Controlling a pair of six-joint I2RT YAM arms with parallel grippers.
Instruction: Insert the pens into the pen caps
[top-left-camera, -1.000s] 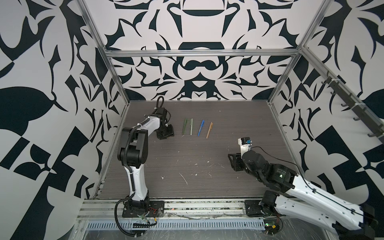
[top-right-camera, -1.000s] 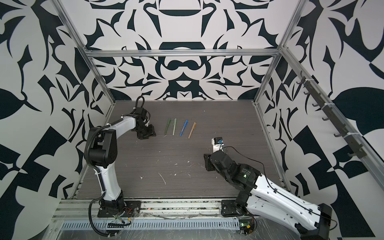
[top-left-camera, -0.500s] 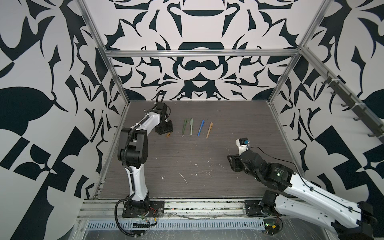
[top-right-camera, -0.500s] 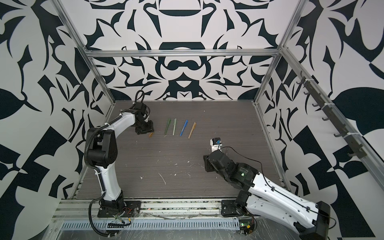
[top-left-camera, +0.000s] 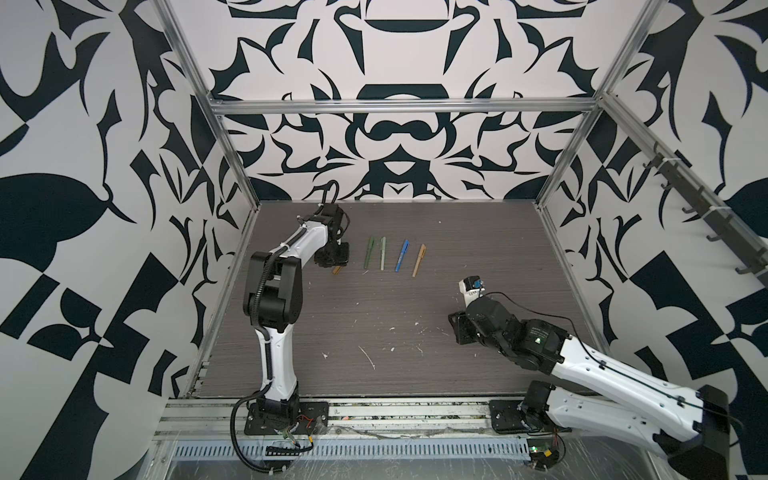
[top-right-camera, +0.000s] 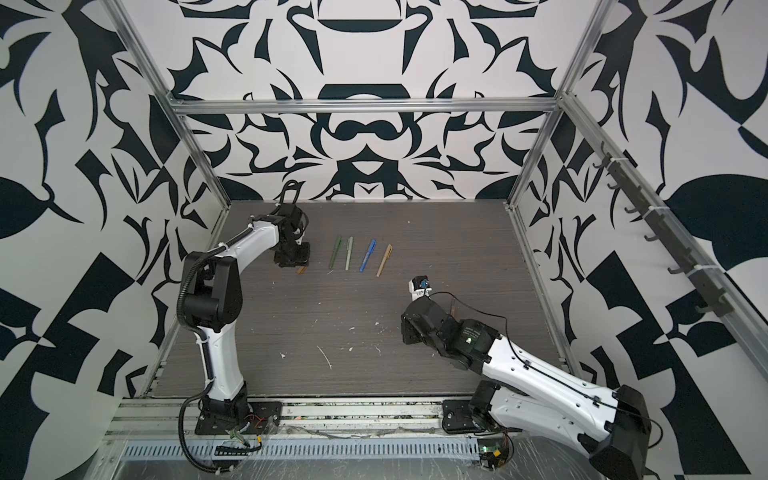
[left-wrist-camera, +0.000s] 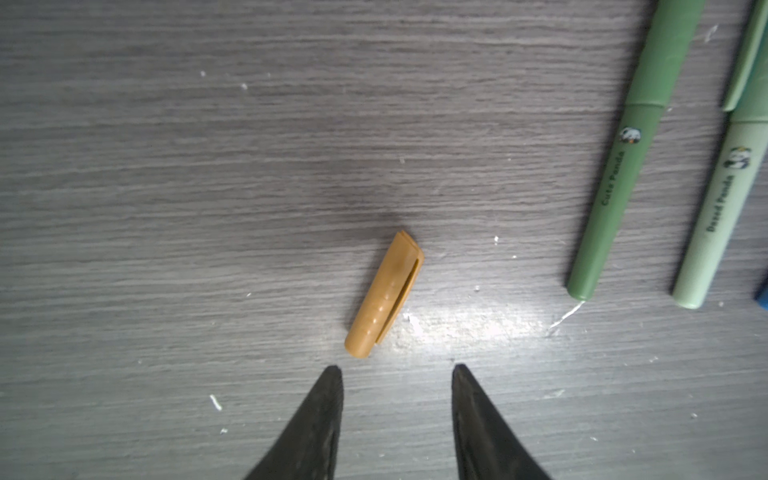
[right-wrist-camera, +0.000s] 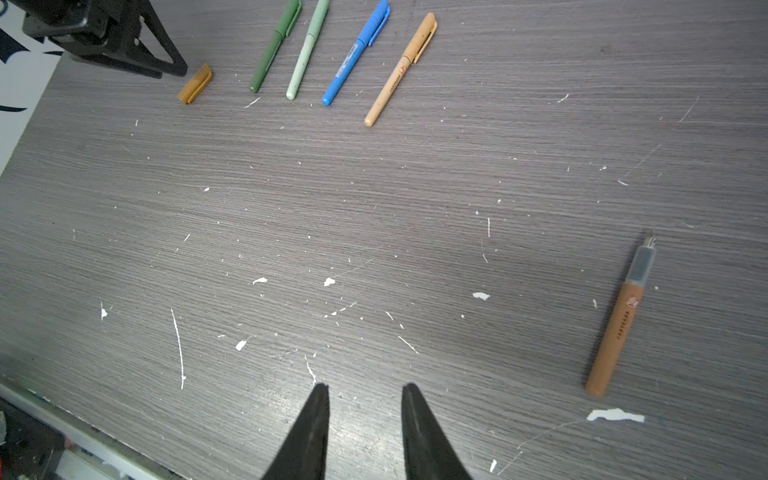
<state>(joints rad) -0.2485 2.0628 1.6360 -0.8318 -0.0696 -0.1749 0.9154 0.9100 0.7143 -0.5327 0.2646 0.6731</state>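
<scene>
L gripper (left-wrist-camera: 397, 370): jaws partly open, nothing btwn them, pointing down at the grey table (left-wrist-camera: 166, 166) near back-left. Orange-brown cap (left-wrist-camera: 384, 295) lies flat just ahead of its fingertips, not touching.

R gripper (right-wrist-camera: 365, 386): jaws apart w/ a narrower gap, empty, over bare table towards front-right. Orange-brown pen (right-wrist-camera: 619, 324), uncapped w/ dark tip showing, lies flat off to one side of it, well apart from the cap.

Other four lie capped in a rough row near the back: dark green pen (right-wrist-camera: 272, 48) nearest the loose cap, then pale green pen (right-wrist-camera: 306, 50), blue pen (right-wrist-camera: 355, 52), tan pen (right-wrist-camera: 399, 70). White flecks (right-wrist-camera: 615, 415) dot the table.
</scene>
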